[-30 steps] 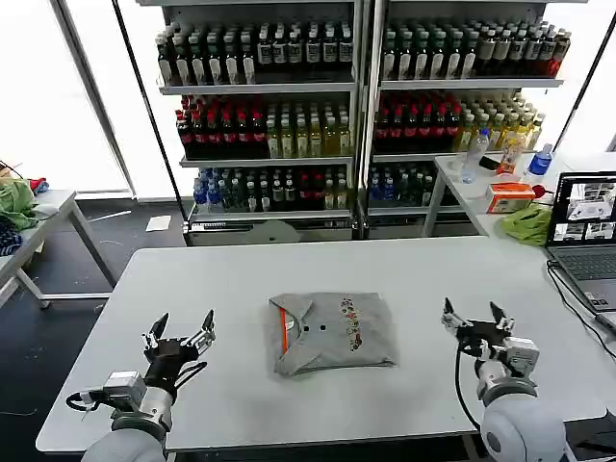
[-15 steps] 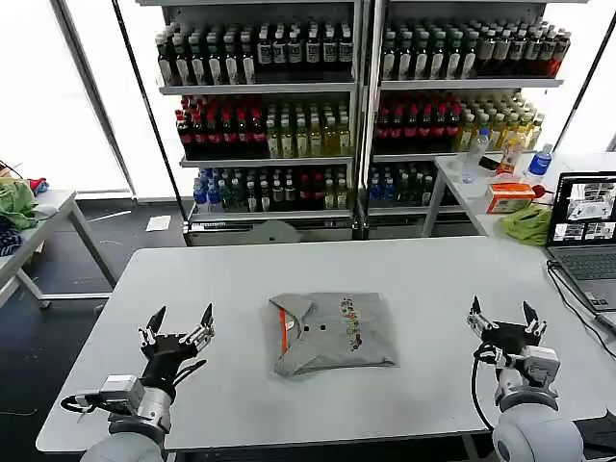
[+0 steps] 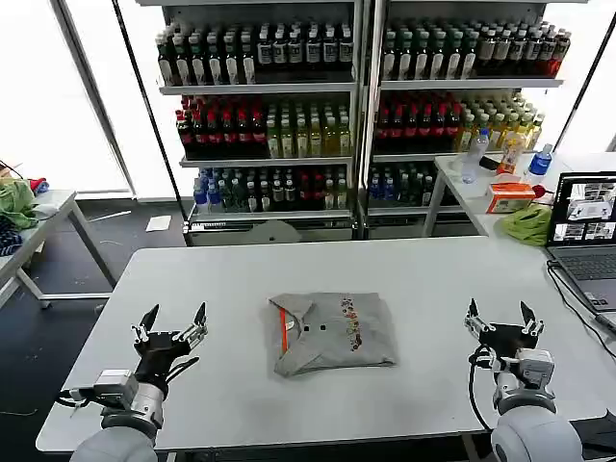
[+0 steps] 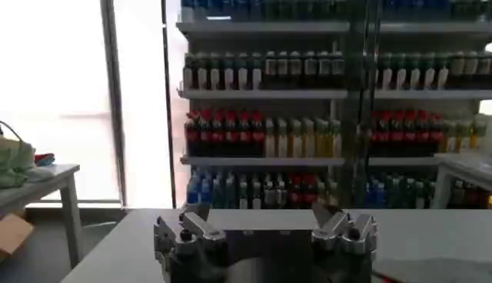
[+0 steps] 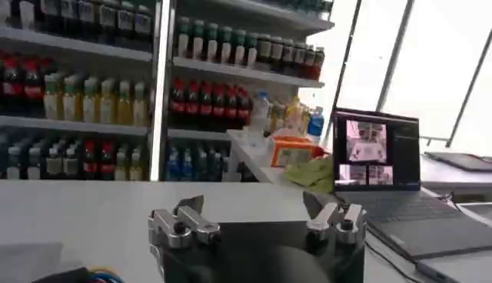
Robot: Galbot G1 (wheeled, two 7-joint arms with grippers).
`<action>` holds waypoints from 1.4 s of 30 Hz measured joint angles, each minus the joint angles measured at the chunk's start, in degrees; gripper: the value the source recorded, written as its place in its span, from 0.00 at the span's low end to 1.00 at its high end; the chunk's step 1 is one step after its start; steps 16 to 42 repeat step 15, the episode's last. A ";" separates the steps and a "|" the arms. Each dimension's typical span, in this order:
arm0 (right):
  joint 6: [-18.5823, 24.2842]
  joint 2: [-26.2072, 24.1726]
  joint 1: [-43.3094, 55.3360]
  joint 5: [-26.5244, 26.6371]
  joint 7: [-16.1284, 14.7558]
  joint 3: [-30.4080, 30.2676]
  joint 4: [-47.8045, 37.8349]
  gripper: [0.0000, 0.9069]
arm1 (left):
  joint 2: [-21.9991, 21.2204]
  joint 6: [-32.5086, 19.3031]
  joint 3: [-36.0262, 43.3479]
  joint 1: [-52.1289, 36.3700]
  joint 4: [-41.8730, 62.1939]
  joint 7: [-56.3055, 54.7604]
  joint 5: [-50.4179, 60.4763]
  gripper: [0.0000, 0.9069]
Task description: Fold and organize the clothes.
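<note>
At the centre of the desk (image 3: 241, 279) lies the folded grey shirt (image 3: 332, 333), orange-lined collar toward the left edge. We have drawn our left hand (image 3: 173, 325) further toward the near-left corner and our right hand (image 3: 499, 319) toward the right edge; both stand with fingers apart, holding nothing. We judge this fold finished and the shirt released.
</note>
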 measured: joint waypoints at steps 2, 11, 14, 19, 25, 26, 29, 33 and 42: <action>-0.08 -0.21 0.02 -0.20 -0.31 -0.23 -0.05 1.00 | -0.08 0.11 -0.27 0.17 -0.07 0.00 -0.14 1.00; -1.45 -1.98 -0.03 -1.08 -3.32 -1.12 0.24 1.00 | -0.51 0.65 -1.00 1.08 -0.66 0.40 -0.44 1.00; -1.98 -2.81 0.05 -1.14 -4.41 -1.12 0.67 1.00 | -0.58 0.84 -1.21 1.43 -0.90 0.56 -0.46 1.00; -2.18 -2.99 0.07 -1.12 -4.66 -1.11 0.79 1.00 | -0.57 0.89 -1.29 1.57 -1.00 0.58 -0.47 1.00; -2.18 -2.99 0.07 -1.12 -4.66 -1.11 0.79 1.00 | -0.57 0.89 -1.29 1.57 -1.00 0.58 -0.47 1.00; -2.18 -2.99 0.07 -1.12 -4.66 -1.11 0.79 1.00 | -0.57 0.89 -1.29 1.57 -1.00 0.58 -0.47 1.00; -2.18 -2.99 0.07 -1.12 -4.66 -1.11 0.79 1.00 | -0.57 0.89 -1.29 1.57 -1.00 0.58 -0.47 1.00; -2.18 -2.99 0.07 -1.12 -4.66 -1.11 0.79 1.00 | -0.57 0.89 -1.29 1.57 -1.00 0.58 -0.47 1.00; -2.18 -2.99 0.07 -1.12 -4.66 -1.11 0.79 1.00 | -0.57 0.89 -1.29 1.57 -1.00 0.58 -0.47 1.00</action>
